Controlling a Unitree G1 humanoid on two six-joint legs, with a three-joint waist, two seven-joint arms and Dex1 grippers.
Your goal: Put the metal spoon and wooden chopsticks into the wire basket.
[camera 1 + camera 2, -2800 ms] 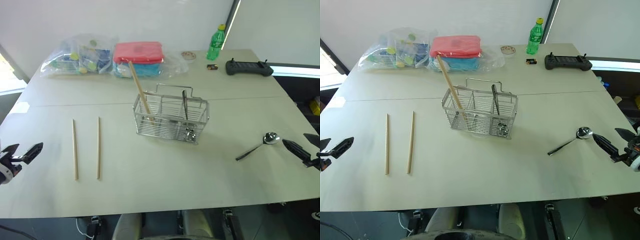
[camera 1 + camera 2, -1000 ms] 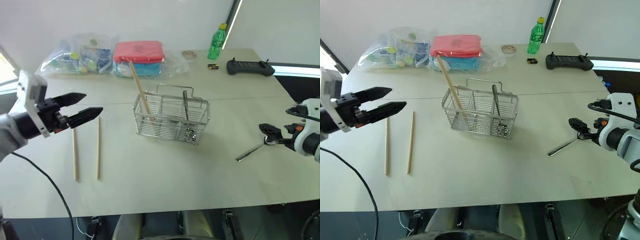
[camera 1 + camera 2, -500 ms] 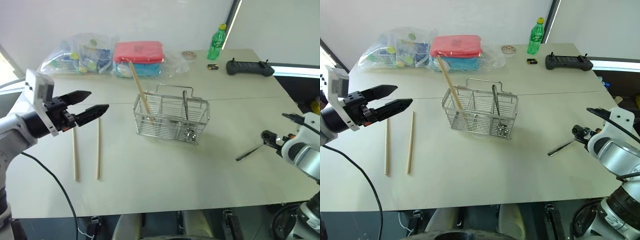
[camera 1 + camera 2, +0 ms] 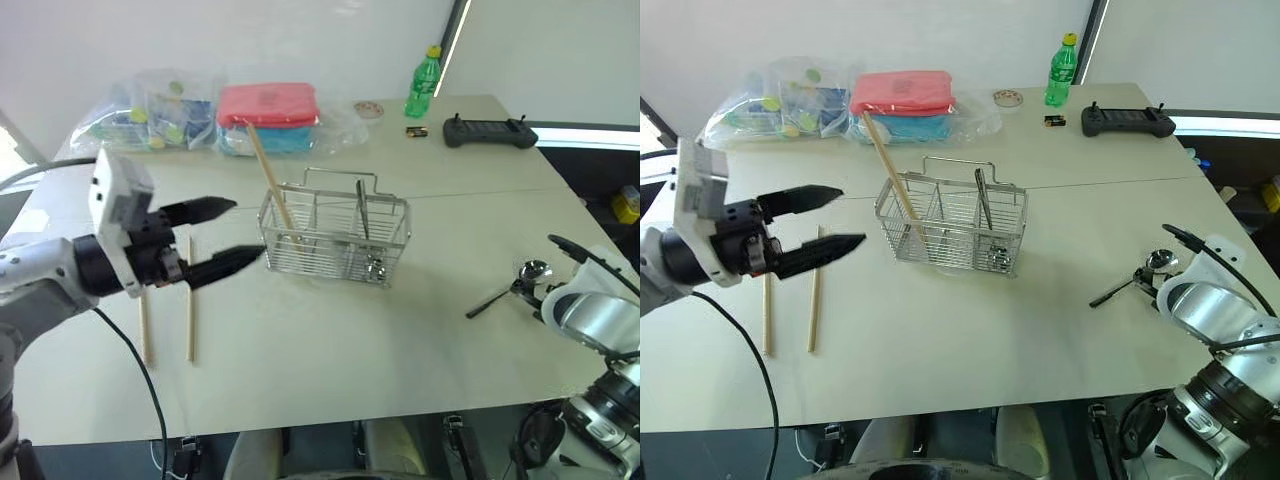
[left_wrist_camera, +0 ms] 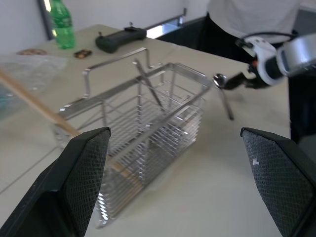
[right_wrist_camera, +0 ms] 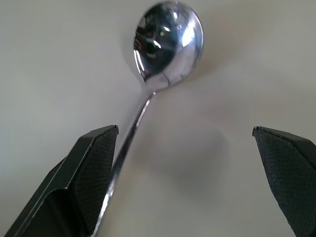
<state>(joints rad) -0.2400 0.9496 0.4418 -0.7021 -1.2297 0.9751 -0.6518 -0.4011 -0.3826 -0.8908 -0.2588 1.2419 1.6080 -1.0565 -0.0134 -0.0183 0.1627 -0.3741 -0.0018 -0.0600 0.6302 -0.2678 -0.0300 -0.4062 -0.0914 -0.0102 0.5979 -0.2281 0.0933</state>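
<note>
The wire basket [image 4: 335, 240] stands mid-table with one wooden chopstick [image 4: 268, 180] leaning out of its left compartment. Two more wooden chopsticks [image 4: 189, 320] lie side by side on the table to its left. My left gripper [image 4: 245, 230] hovers open above them, pointing at the basket's left end, nothing between its fingers. The metal spoon [image 4: 530, 270] lies at the right, its handle running toward the table's front edge. In the right wrist view my right gripper [image 6: 185, 129] is open just above the spoon [image 6: 168, 42], whose handle passes close to one finger [image 6: 94, 173].
A dark slim utensil [image 4: 365, 215] stands in the basket. Along the far edge are clear bags, a red-lidded box [image 4: 268, 105], a green bottle [image 4: 423, 83] and a black controller [image 4: 490, 131]. The table's right edge is close to the spoon.
My left gripper has swung right and inward, from beside the loose chopsticks to close by the basket. My right gripper has dropped and rolled over the spoon. Both stay open.
</note>
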